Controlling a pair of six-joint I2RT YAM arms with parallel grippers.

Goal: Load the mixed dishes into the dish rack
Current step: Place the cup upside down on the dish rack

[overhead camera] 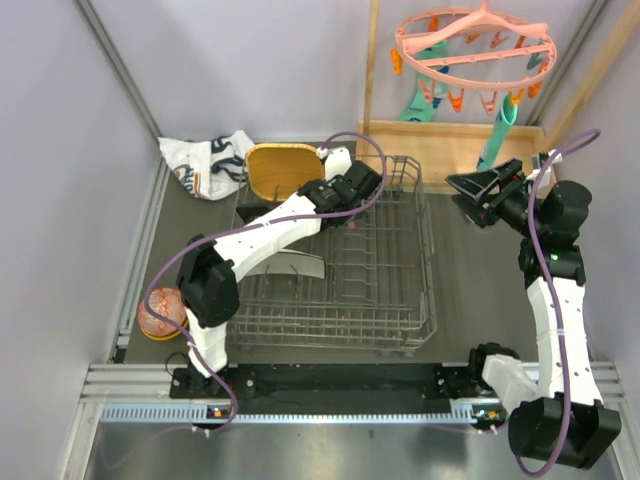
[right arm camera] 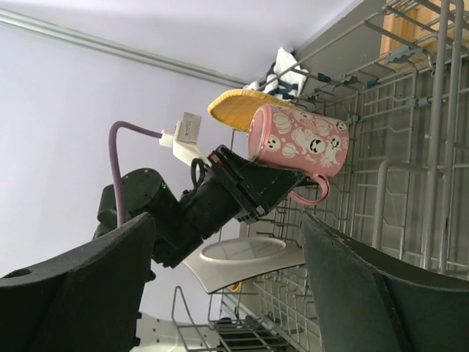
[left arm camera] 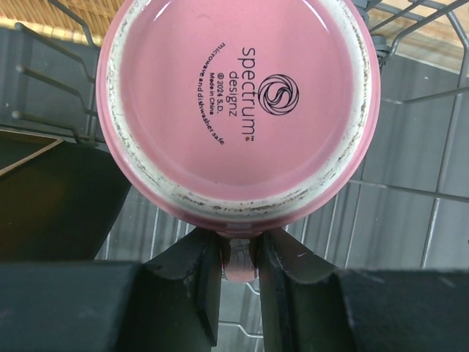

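- The dish rack (overhead camera: 400,300), a grey wire basket with upright prongs, is sitting mid-frame on the dark desk (overhead camera: 470,280).
- The yellow wooden plate (overhead camera: 275,168) is sitting at the rack's upper-left corner.
- The pale plate (overhead camera: 305,267) is standing among the left prongs.
- The pink cup (left arm camera: 238,110), printed with white cartoon faces, is hanging over the rack's upper part, with the left jaws pinching its handle.
- The right jaws are gaping wide and holding nothing, right of the rack.

Overhead; wrist close-ups, pink cup (left arm camera: 238,110) shared
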